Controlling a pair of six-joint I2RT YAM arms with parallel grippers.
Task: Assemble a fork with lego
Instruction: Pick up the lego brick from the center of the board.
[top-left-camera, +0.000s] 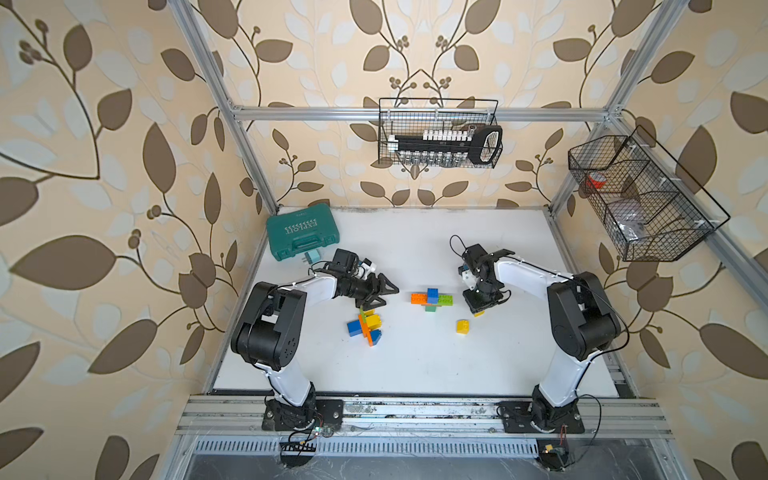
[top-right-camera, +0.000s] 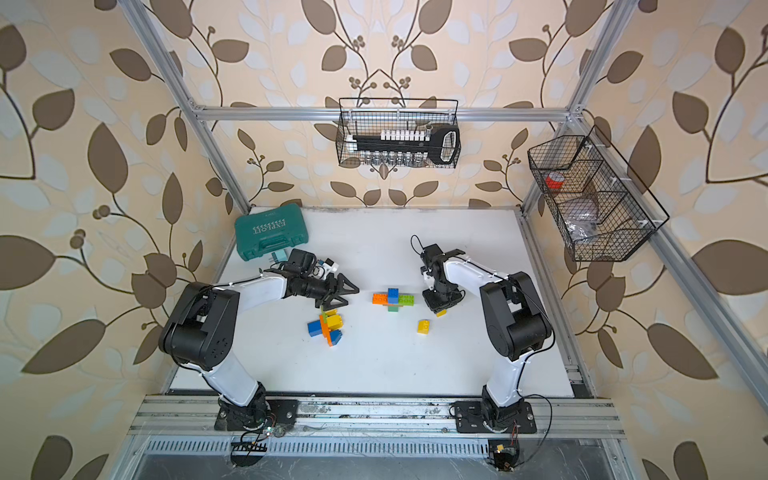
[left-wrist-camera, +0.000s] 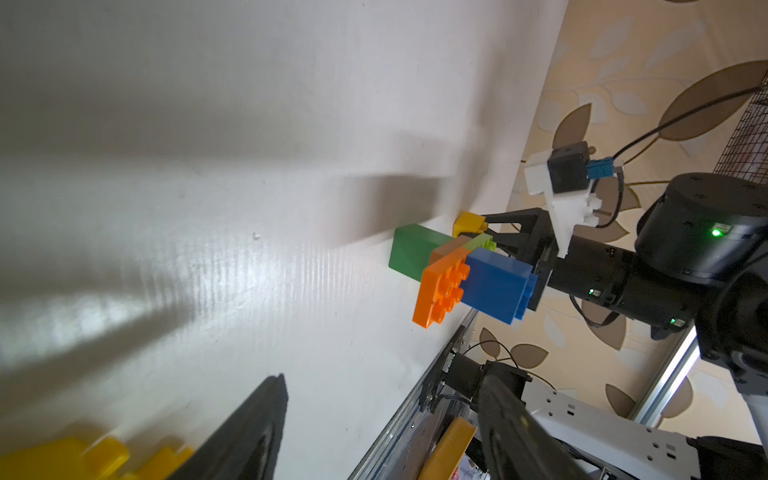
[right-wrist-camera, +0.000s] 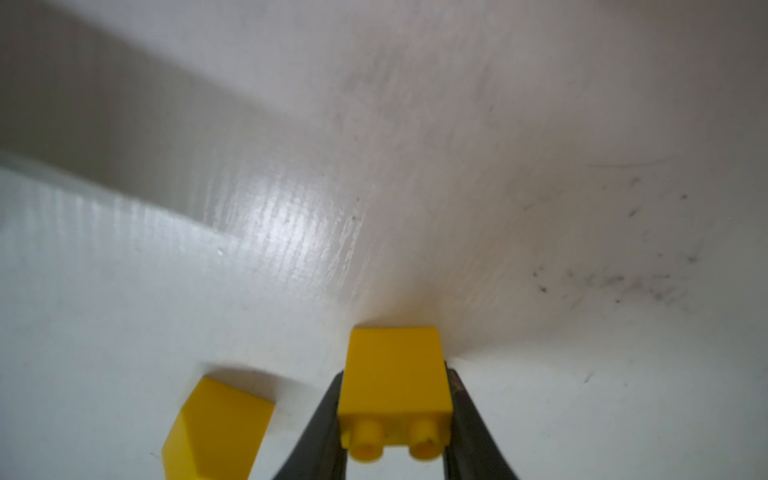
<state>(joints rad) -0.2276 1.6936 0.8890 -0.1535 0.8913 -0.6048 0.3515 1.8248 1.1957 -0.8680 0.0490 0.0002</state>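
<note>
step: pick-up, likely | right gripper (top-left-camera: 478, 309) pinching yellow brick (right-wrist-camera: 395, 374), low at table just beside cross-shaped lego build (top-left-camera: 432, 299) | left gripper (top-left-camera: 383, 296) spread, empty, on build's other side | next: probably lift, line up studs, press onto build

Teal plastic tool case (top-left-camera: 301, 235): white brand word "EXPLOIT" on lid, upside down in both top views, with row of white chevrons beside it. Smaller print near lid's far edge too tiny to read. No other legible text, number or sign.
</note>
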